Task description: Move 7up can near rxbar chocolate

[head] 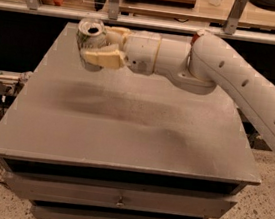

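My gripper [99, 44] is shut on the 7up can [90, 33], a pale can with a silver open top. It holds the can upright at the far left part of the grey table [124, 130], one cream finger [104, 57] in front of the can and one behind. The can does not touch the table. The rxbar chocolate is hidden, likely behind the can and gripper.
The white arm [241, 90] reaches in from the right across the table's far edge. A sliver of a red-orange can [196, 37] shows behind the arm's elbow. A railing and shelf [154, 20] run behind the table. Drawers [121, 197] sit below the front edge.
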Tool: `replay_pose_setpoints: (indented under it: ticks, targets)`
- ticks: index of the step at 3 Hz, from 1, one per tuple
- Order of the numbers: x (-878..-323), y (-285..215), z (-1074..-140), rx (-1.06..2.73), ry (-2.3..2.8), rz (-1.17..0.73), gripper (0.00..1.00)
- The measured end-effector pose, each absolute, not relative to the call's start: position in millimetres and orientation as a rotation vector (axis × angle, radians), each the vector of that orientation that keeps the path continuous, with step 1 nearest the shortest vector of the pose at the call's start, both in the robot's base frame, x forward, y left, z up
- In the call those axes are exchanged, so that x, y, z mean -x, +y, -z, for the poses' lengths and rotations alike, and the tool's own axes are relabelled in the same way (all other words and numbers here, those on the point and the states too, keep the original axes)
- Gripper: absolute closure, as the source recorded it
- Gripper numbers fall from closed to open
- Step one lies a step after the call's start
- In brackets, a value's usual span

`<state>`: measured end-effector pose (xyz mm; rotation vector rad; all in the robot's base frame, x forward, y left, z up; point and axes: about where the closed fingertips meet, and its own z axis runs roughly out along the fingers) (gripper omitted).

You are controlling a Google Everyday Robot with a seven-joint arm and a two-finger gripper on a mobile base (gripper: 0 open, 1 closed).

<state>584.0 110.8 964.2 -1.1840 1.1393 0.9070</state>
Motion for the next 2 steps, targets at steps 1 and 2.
replay_pose_setpoints:
  ticks: [1,2]
  targets:
    - [-642.8,100.6,-1002.9,1.096,1.087,-0.75,1.0]
    - [-690.7,90.4,-1013.6,1.024,1.11,-0.632,1.0]
